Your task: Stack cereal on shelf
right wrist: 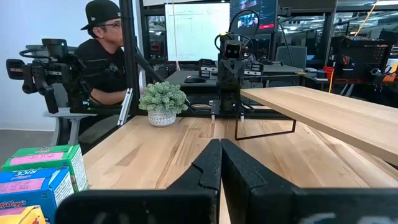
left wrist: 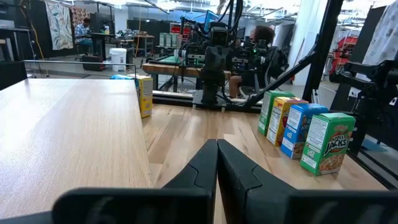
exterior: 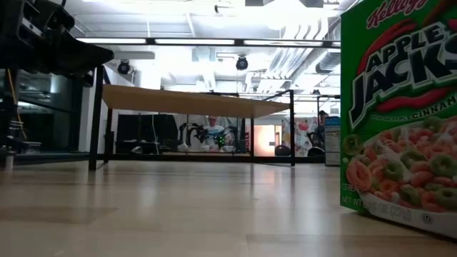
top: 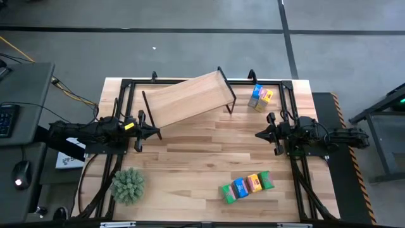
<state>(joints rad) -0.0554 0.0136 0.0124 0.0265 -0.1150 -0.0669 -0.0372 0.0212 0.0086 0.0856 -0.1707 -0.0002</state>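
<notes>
Several small cereal cartons stand in a row on the tabletop near its front right; the left wrist view shows them upright, and a green one fills the low view's right. Two more cartons stand at the far right, beside the shelf, a light-wood plank on thin black legs. My left gripper hovers at the table's left by the shelf's near corner, shut and empty. My right gripper waits at the right, shut and empty.
A round spiky green plant in a pot sits at the near left corner. A black metal frame runs along the table's edges. A person in a cap sits beyond the table's left side. Bare wood lies between the two grippers.
</notes>
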